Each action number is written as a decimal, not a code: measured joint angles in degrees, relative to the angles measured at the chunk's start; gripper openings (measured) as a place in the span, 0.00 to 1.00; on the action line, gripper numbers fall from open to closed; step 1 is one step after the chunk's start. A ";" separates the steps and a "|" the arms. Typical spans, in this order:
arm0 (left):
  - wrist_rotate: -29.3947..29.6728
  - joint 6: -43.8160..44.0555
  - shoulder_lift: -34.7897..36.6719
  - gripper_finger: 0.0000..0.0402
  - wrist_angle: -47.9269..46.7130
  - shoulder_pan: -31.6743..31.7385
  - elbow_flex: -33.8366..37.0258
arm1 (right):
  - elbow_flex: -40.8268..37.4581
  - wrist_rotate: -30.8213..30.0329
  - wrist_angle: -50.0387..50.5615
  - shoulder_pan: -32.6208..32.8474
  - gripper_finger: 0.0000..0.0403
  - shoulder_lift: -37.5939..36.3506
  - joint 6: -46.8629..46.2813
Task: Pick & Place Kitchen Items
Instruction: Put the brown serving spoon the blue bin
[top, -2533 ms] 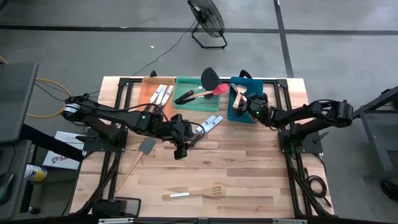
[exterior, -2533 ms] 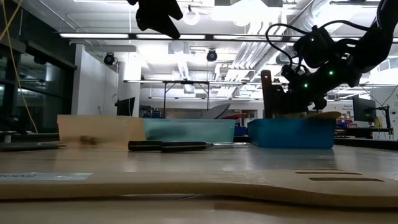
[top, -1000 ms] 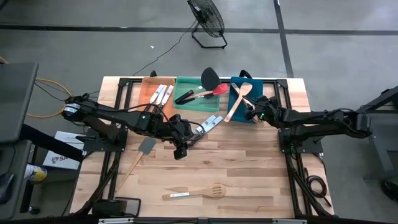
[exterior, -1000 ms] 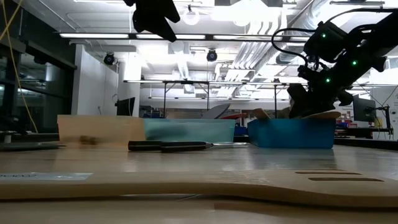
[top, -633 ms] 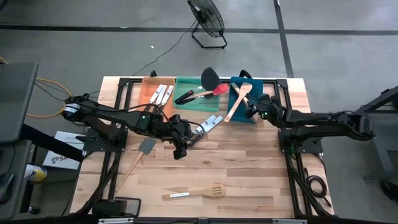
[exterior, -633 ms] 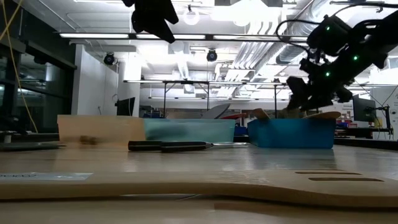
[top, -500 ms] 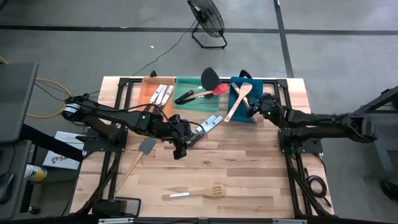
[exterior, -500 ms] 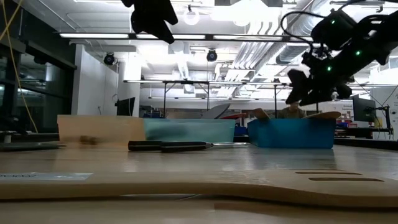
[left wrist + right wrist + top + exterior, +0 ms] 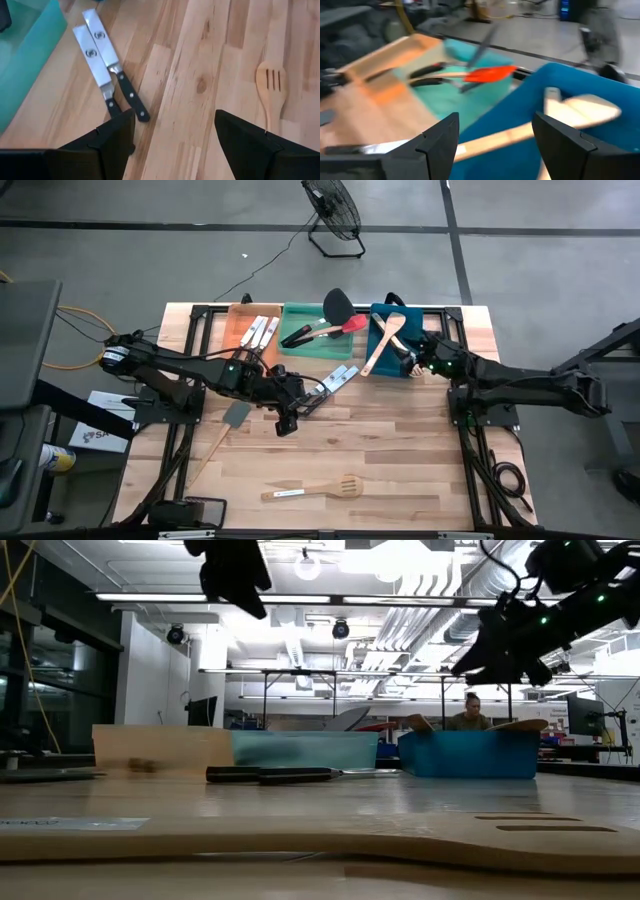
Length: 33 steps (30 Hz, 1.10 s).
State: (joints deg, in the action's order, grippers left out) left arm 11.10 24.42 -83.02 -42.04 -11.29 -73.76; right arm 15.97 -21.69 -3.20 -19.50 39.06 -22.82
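Note:
Two black-handled knives [image 9: 335,377] lie side by side on the table just near of the green tray; they also show in the left wrist view [image 9: 102,67]. My left gripper [image 9: 281,425] hovers open and empty above the table, left of their handles [image 9: 172,145]. A pale wooden spoon [image 9: 385,338] lies with its bowl in the blue tray [image 9: 380,313] and its handle over the tray's near-left wall. My right gripper [image 9: 417,361] is open and empty above the blue tray's near right corner [image 9: 495,145]. A wooden slotted fork [image 9: 312,490] lies near the front edge.
An orange tray [image 9: 240,315] holds knives, and a green tray [image 9: 295,310] holds black and red spatulas [image 9: 335,323]. A grey spatula with a wooden handle [image 9: 228,425] lies at the table's left. Bare wood lies between the knives and the slotted fork.
My right gripper has risen from the blue tray and drawn back a little toward the table's right and near edge, staying open. The wooden spoon has stayed where it lies. My left gripper has shifted slightly toward the table's left.

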 joint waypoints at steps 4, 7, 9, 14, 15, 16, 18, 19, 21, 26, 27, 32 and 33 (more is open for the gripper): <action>-1.11 0.94 0.00 0.67 -2.31 0.00 0.00 | 0.00 2.68 -0.03 1.39 0.60 -1.98 1.00; -1.28 1.36 0.00 0.67 -2.62 0.00 0.00 | 0.00 5.15 0.00 2.15 0.60 -2.71 2.07; -1.26 1.56 0.00 0.67 -2.49 0.00 0.00 | 0.00 5.76 0.00 2.87 0.60 -3.06 2.09; -1.34 1.94 0.00 0.67 -2.68 -0.34 0.00 | 0.00 5.26 -0.09 5.80 0.60 -3.79 3.39; -1.34 1.94 0.00 0.67 -2.76 -0.45 0.00 | 0.00 5.24 -0.03 6.45 0.60 -3.97 3.56; -1.43 1.84 0.00 0.67 -2.79 -0.50 0.00 | 0.00 5.22 -0.05 7.18 0.60 -4.19 3.60; -1.60 1.77 0.00 0.67 -3.04 -1.12 0.00 | 0.00 5.18 -0.08 8.59 0.60 -4.48 3.62; -1.52 1.77 0.00 0.67 -3.21 -1.58 0.00 | 0.00 5.18 0.04 9.37 0.60 -4.60 3.66; -1.55 1.75 0.00 0.67 -3.14 -2.25 0.00 | 0.00 5.18 -0.03 10.80 0.60 -4.87 4.09; -1.54 1.82 0.00 0.67 -3.17 -5.28 0.00 | 0.00 5.16 -0.06 14.54 0.60 -5.58 4.51; -1.54 1.93 0.00 0.67 -3.15 -5.96 0.00 | 0.00 5.16 0.01 15.39 0.60 -5.73 4.51; -1.52 3.08 0.00 0.67 -3.15 -9.20 0.00 | 0.00 5.03 -0.02 19.78 0.60 -6.07 3.75; -1.52 3.08 0.00 0.67 -3.15 -9.85 0.00 | 0.00 4.94 -0.02 20.68 0.60 -6.07 3.75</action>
State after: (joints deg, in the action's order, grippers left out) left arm 9.58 27.51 -83.02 -45.19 -21.14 -73.76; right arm 15.97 -16.75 -3.22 1.18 32.99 -19.07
